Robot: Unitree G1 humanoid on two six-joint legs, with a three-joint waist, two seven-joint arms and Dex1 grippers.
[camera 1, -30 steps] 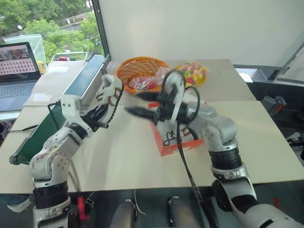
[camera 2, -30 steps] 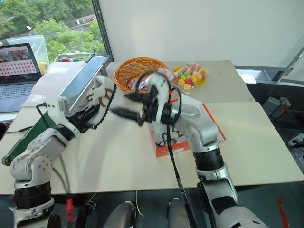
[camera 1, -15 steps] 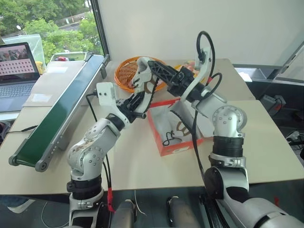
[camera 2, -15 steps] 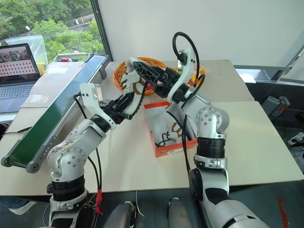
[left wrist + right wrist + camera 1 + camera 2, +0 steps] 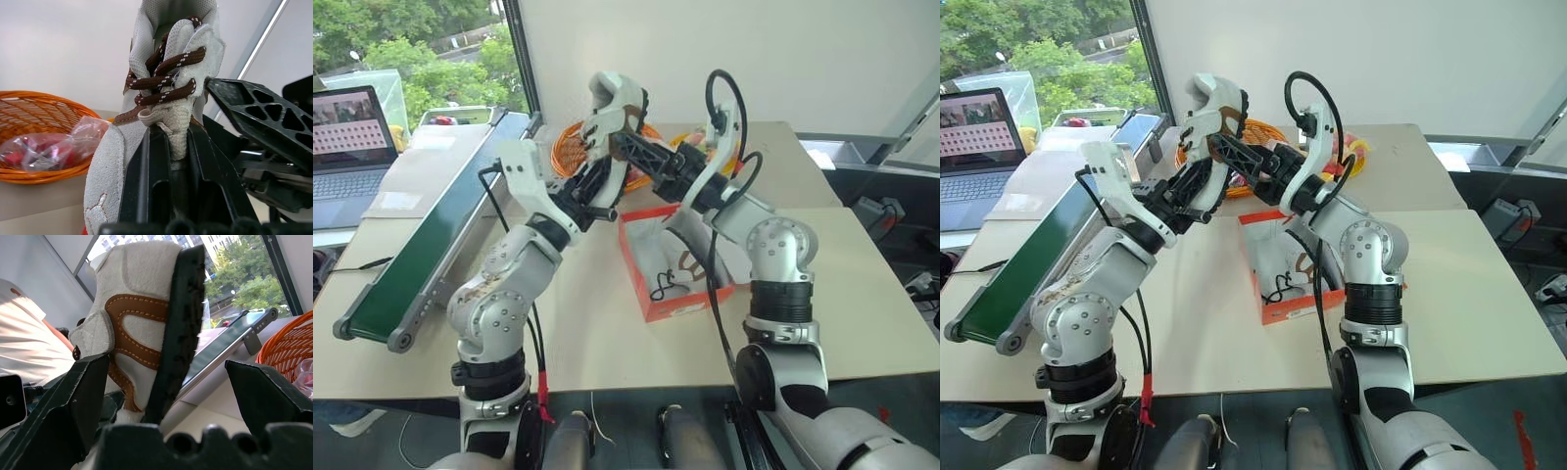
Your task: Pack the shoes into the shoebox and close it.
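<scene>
A white shoe (image 5: 612, 103) with brown laces and brown trim is lifted high over the table, toe down, in front of the orange basket. My left gripper (image 5: 171, 142) is shut on the shoe's tongue and lace area. My right gripper (image 5: 166, 382) is open, one finger on each side of the shoe's heel and dark sole, with a gap on the sole side. Below them on the table lies the red-orange shoebox (image 5: 641, 279), open, with a second shoe (image 5: 674, 272) and its dark laces inside.
An orange wicker basket (image 5: 570, 147) holding a plastic bag stands behind the raised shoe, with a plate of coloured sweets (image 5: 1356, 152) beside it. A long green conveyor (image 5: 431, 235) runs along the left. A laptop (image 5: 347, 127) sits at the far left.
My left arm has carried the shoe up and to the right, from low at the left to between my right gripper's open fingers. The right gripper has shifted a little forward.
</scene>
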